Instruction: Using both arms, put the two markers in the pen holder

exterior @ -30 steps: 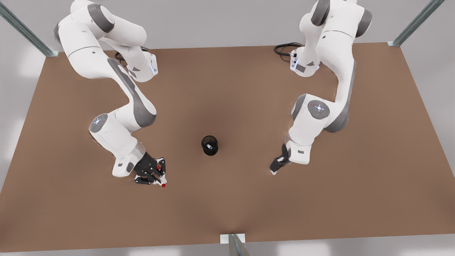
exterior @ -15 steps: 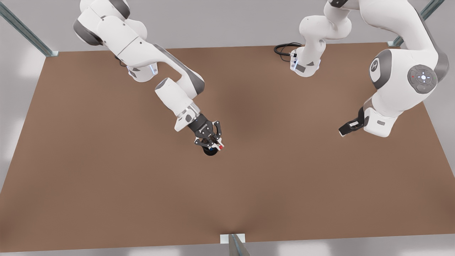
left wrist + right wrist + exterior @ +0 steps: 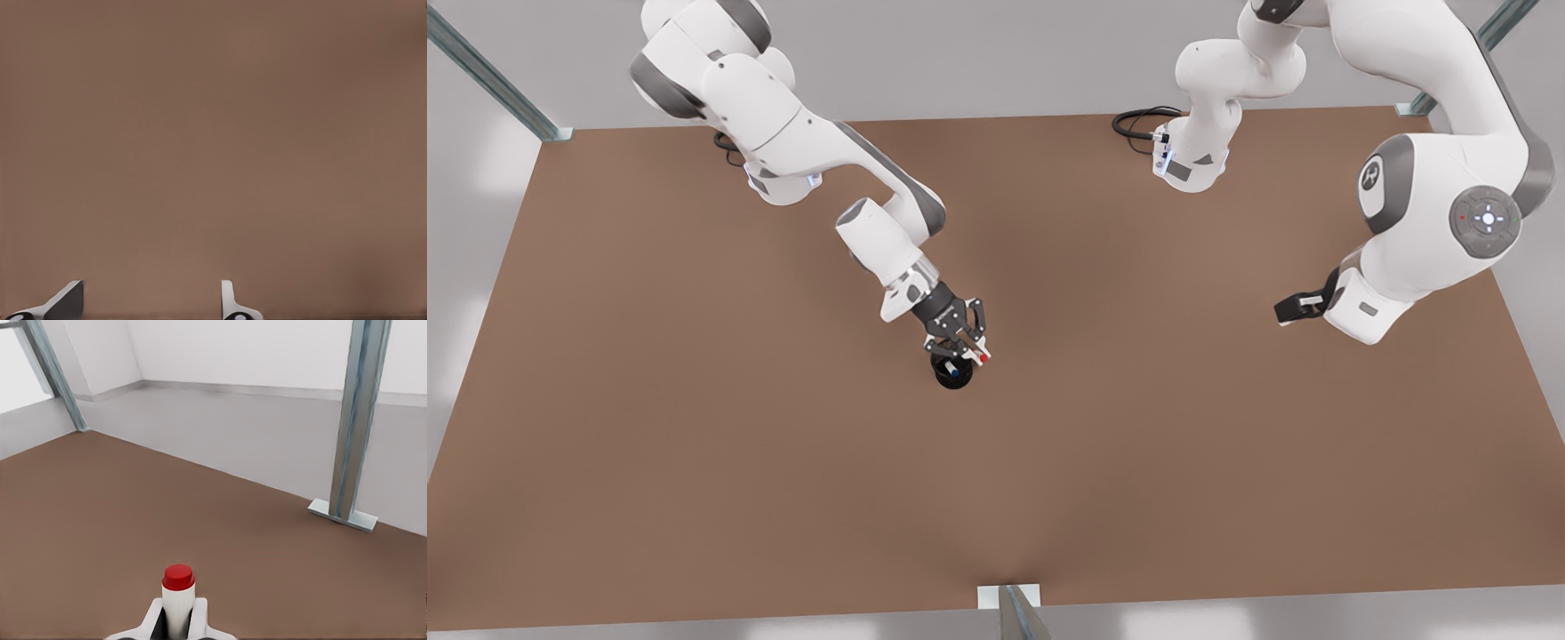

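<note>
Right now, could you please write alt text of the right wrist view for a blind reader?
The right gripper holds the red-capped marker between its fingers, cap pointing away from the camera. Beyond lie the brown table, a grey floor and a metal post.

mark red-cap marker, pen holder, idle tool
red-cap marker (image 3: 178, 577): right wrist view, on its red cap.
pen holder (image 3: 953, 377): front view, on its black rim.
left tool (image 3: 1288, 308): front view, at its fingertips.

A plain brown table (image 3: 694, 462) spreads across the front view, with grey floor (image 3: 996, 62) around it. Metal frame posts (image 3: 494, 80) rise at its far corners, another (image 3: 1018, 613) at the near edge. A black cable (image 3: 1138, 120) coils on the table's far side.
</note>
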Robot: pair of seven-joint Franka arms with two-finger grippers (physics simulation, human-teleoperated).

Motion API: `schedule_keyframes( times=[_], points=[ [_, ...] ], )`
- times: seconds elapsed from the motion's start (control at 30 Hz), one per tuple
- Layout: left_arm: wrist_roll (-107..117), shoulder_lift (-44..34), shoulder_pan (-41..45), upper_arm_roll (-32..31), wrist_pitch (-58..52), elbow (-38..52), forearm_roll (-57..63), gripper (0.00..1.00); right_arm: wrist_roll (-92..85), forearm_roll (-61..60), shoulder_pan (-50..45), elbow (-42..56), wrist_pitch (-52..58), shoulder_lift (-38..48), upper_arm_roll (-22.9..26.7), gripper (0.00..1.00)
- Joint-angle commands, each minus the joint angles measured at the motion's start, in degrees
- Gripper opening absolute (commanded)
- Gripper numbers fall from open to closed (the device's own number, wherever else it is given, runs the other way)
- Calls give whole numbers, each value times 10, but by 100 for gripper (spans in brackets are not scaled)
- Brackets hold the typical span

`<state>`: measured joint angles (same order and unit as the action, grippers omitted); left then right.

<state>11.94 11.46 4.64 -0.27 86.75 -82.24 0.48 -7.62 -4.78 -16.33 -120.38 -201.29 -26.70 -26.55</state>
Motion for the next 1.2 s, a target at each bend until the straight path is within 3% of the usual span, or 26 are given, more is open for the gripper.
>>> schedule_keyframes(
  times=[0.0, 0.4, 0.43, 0.47, 0.6, 0.63, 0.73, 0.77, 0.8, 0.83, 0.9, 1.03, 1.17],
  points=[
    [-107, 0, 0, -1, -4, 0, 0, 100, 14, 28, 1, -12, -4, 8, 10, 25],
    [-104, 1, 0, -1, -9, 0, 0, 100, 3, 56, 1, -71, -4, 23, 24, 26],
    [-104, 1, 0, -1, -9, 0, 0, 100, 3, 56, 3, -72, -4, 19, 25, 41],
    [-104, 1, 1, -1, -9, 0, 0, 100, 3, 56, 8, -71, -4, 10, 26, 100],
    [-105, 1, 1, -1, -9, 0, 0, 100, 5, 54, 37, -63, -2, 34, 28, 100],
    [-105, 1, 0, -1, -9, 0, 0, 100, 4, 54, 77, -49, 43, 60, 27, 100],
    [-104, 0, 1, -2, -10, 1, 0, 100, 161, 57, 222, 94, 714, 284, 28, 100],
    [-104, 0, 5, -1, -9, 1, 0, 100, 187, 56, 282, 184, 938, 284, 21, 100],
    [-104, 0, 5, -2, -9, 0, 0, 100, 201, 65, 201, 289, 1031, 225, 125, 100],
    [-104, 1, 5, -2, -9, 0, 0, 100, 177, 81, 157, 331, 1064, 200, 191, 100],
    [-104, 1, 5, -2, -10, 0, 0, 100, 146, 85, 158, 412, 1145, 147, 198, 100],
    [-104, 1, 8, -1, -10, 0, 0, 100, 138, 81, 151, 411, 1087, 136, 201, 100],
    [-104, 1, 8, -1, -10, 0, 0, 100, 176, 70, 143, 411, 1095, 124, 197, 100]
  ],
)
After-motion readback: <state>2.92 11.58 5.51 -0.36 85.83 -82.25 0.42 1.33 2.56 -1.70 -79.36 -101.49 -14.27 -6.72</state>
